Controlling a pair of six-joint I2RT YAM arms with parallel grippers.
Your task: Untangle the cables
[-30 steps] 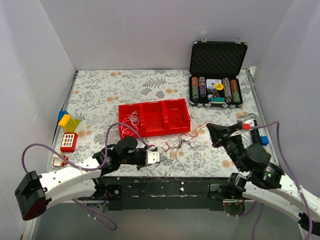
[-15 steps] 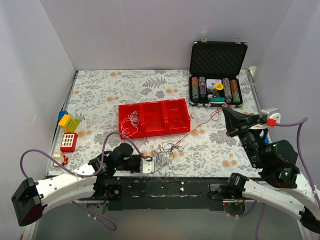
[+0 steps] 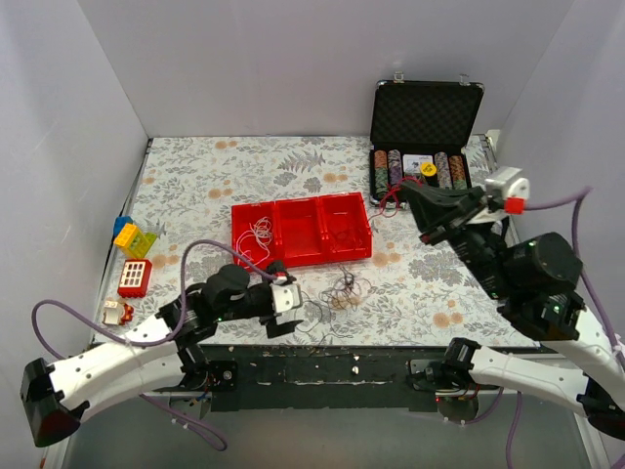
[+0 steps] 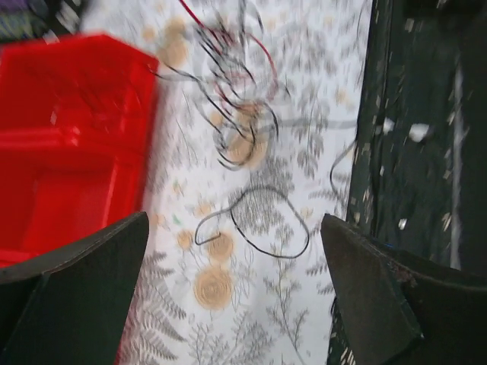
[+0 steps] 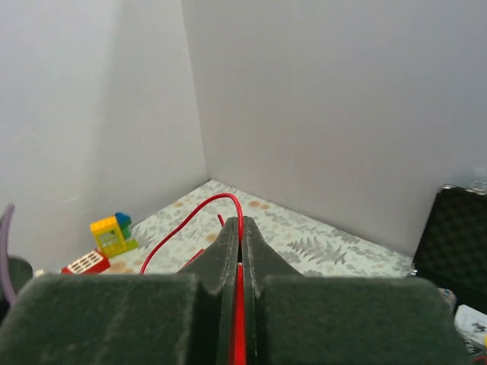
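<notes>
The cables lie as a loose tangle of thin black, red and white wires on the flowered cloth, in front of the red tray. My left gripper stands open just left of the tangle with nothing in it. In the left wrist view its gripper hovers over a black cable loop, with the tangle beyond. My right gripper is raised near the chip case, shut on a red cable that arches out of the closed jaws. A white cable lies in the tray's left compartment.
An open black case of poker chips stands at the back right. Toy bricks and a red block sit at the left edge. The table's dark front rail runs just beside the left gripper. Grey walls enclose the table.
My left gripper has opened and let go of the wires, and the tangle has shifted right. My right gripper has risen and swung back toward the chip case, still holding the red cable.
</notes>
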